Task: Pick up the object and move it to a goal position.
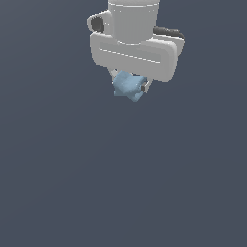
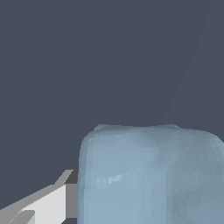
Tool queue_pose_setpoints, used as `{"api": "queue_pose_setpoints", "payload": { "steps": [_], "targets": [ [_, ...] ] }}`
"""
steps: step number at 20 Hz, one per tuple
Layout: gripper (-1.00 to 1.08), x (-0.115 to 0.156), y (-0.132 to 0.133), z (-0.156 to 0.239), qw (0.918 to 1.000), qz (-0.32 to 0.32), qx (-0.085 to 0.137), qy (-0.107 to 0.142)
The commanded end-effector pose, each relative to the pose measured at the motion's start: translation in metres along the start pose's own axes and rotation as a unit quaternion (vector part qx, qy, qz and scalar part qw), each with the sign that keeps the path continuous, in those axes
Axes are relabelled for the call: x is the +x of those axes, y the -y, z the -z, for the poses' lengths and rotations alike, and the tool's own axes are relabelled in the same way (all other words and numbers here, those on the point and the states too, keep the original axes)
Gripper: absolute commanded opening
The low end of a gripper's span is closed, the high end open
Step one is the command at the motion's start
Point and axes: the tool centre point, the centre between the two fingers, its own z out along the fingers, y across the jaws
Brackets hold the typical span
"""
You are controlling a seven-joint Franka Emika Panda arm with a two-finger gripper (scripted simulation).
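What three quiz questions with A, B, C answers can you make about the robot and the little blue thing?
1. Where is the blue chunk?
A. Right under the white gripper, between its fingers
B. Far off at the exterior view's right edge
C. On top of the arm

2. What colour is the chunk?
A. Red
B. Light blue
C. Yellow

3. What is the gripper doing?
A. Wide open with nothing in it
B. Out of sight
C. Shut on the chunk

Answers: 1 A, since the exterior view shows the chunk tucked just below the gripper body. 2 B, since both views show a pale blue surface. 3 C, since a finger presses against the chunk's side in the wrist view.
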Motion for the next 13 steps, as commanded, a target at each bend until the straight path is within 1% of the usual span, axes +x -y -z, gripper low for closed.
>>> {"api": "queue_pose_setpoints", "payload": {
  "steps": [1, 7, 13],
  "targets": [
    [-1.00, 0.001, -0.003, 0.017, 1.0000, 0.000, -0.001, 0.001],
    [-1.00, 0.003, -0.008, 0.042, 1.0000, 0.000, -0.001, 0.001],
    [-1.00, 0.004, -0.009, 0.049, 1.0000, 0.001, -0.001, 0.001]
  ]
}}
